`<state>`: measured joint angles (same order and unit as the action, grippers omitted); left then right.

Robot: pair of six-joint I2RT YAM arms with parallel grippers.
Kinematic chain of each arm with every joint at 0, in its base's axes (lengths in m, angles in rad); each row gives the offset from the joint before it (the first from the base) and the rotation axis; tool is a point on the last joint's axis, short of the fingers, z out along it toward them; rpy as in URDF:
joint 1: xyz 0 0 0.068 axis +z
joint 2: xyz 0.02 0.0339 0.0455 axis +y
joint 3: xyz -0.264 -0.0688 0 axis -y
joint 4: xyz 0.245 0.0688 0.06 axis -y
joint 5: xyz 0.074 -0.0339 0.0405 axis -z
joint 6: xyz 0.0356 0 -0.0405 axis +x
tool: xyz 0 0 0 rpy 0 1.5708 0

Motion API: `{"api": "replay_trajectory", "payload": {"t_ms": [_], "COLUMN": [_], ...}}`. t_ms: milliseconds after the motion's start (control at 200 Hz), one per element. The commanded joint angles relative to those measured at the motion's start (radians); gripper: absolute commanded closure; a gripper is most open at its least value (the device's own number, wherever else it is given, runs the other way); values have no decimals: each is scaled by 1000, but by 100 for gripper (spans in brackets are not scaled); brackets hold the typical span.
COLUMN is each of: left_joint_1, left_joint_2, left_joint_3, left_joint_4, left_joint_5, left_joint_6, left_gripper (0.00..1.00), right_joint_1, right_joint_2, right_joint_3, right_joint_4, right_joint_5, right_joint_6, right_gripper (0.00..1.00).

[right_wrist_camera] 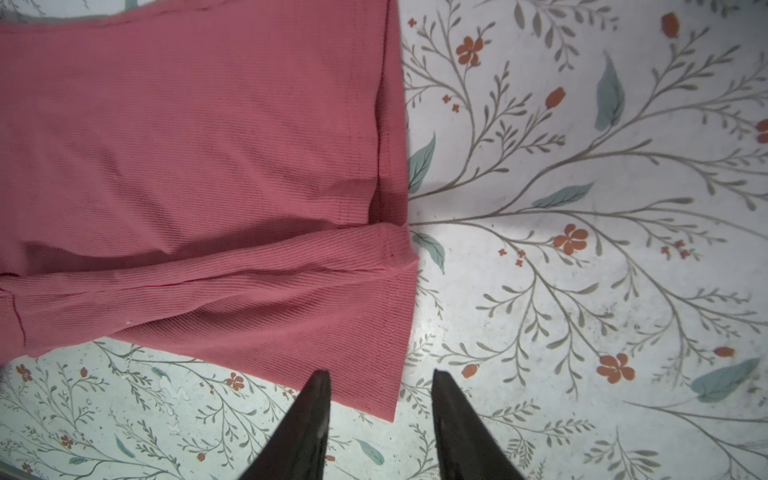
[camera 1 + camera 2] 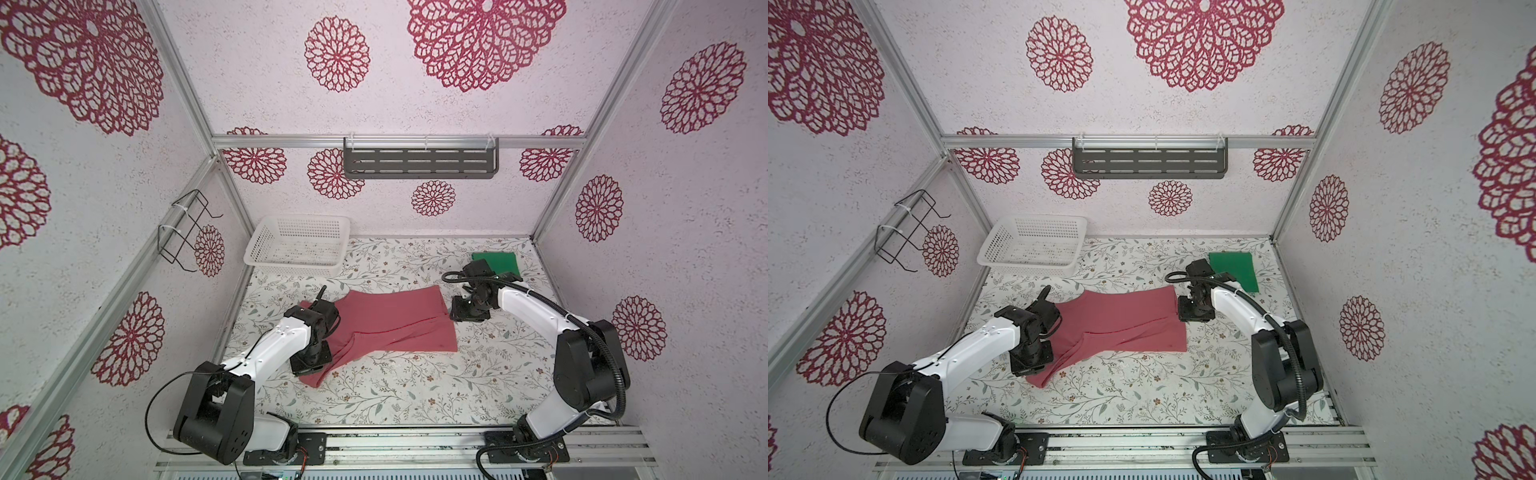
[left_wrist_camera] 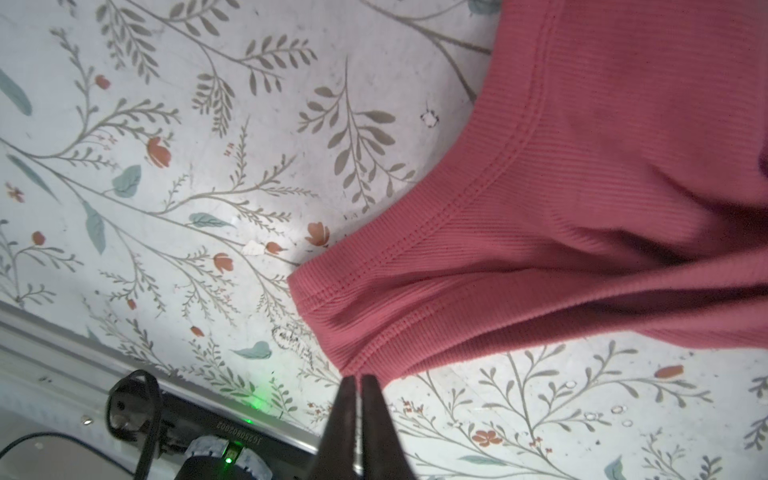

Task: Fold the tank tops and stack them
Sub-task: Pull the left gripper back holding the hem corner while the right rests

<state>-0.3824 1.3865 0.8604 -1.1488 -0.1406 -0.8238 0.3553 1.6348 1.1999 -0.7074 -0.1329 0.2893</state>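
Left gripper (image 3: 357,378) nearly closed at strap of rose tank top (image 3: 582,208); hold unclear, may slip. Right gripper (image 1: 381,374) open.

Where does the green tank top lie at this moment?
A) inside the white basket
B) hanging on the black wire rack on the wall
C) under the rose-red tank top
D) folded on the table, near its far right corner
D: in a top view the green tank top lies folded flat on the table near the far right corner, apart from the rose-red tank top.
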Motion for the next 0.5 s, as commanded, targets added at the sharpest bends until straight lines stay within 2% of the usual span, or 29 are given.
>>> {"api": "replay_trajectory", "payload": {"t_ms": [0, 60, 240, 375, 495], "left_joint_1": [-36, -63, -110, -112, -110], "left_joint_2": [-30, -33, -29, 2, 53], "left_joint_3": [-8, -26, -112, -140, -119], "left_joint_4": [-20, -1, 78, 123, 137], "left_joint_5": [-1, 16, 39, 27, 1], "left_joint_6": [-45, -77, -145, -134, -104], "left_gripper": [46, 42, 42, 40, 43], "right_joint_1": [2, 2, 2, 1, 1], "right_joint_2": [0, 0, 4, 7, 4], "right_joint_3": [6, 5, 7, 10, 7], "right_joint_4": [-4, -1, -1, -3, -4], "right_joint_5": [-2, -3, -1, 3, 3], "right_joint_6": [-7, -7, -8, -10, -7], "right_gripper": [57, 57, 57, 57, 57]}}
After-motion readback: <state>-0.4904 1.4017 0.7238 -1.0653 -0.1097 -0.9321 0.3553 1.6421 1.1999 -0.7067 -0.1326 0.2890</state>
